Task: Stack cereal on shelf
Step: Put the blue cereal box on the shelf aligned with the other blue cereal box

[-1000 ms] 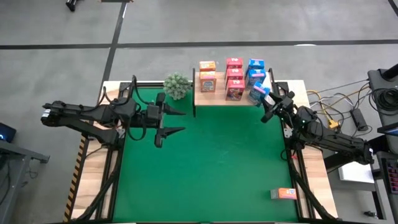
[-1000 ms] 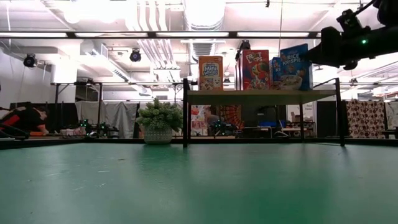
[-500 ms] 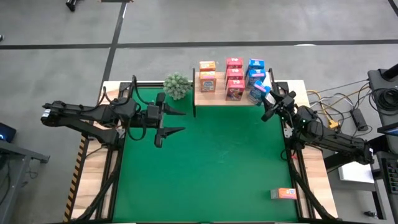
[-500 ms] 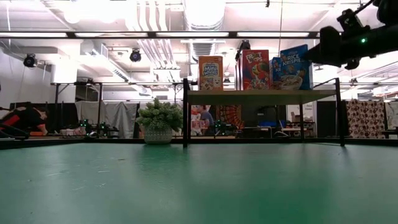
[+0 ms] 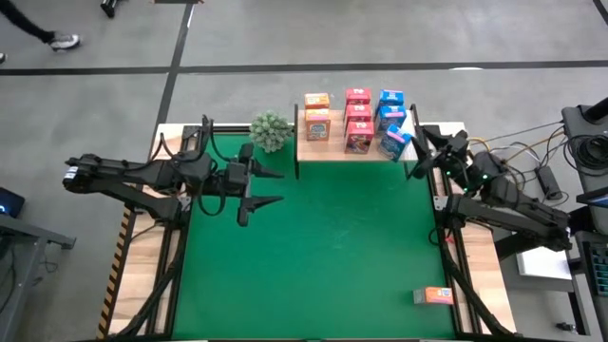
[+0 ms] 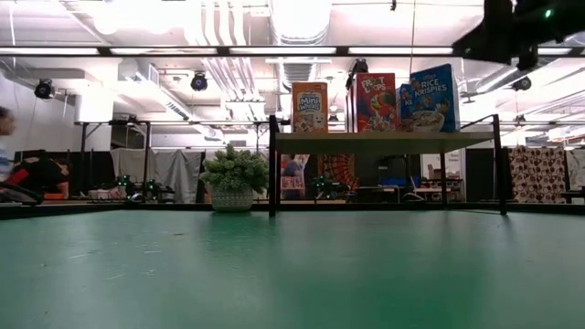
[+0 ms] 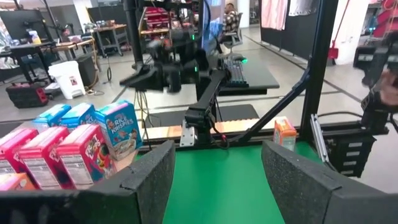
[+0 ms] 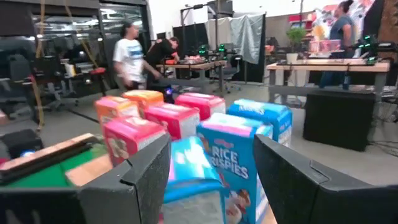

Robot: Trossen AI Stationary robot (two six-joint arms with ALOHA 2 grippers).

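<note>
Cardboard everywhere up on the shelf (image 5: 332,147), so let's count: three blue boxes, three red, two orange. Eight stacked. The ninth, the last orange box (image 5: 438,295), lies flat on the tabletop (image 5: 323,247) near its front right corner. One small plant (image 5: 271,130) stands just left of the shelf.

The right gripper (image 8: 211,142) hovers just off the shelf's right front corner, jaws wide and holding nothing. The front blue box (image 5: 394,143) sits askew right before it. That's the danger: a careless swing of this arm could clip that box and tip it off the edge, perhaps taking its neighbours too. The loose orange box lies close to the tabletop's edge, so a clumsy approach might shove it overboard.

The left gripper (image 5: 264,186) waits over the tabletop left of the shelf, jaws open, empty.
</note>
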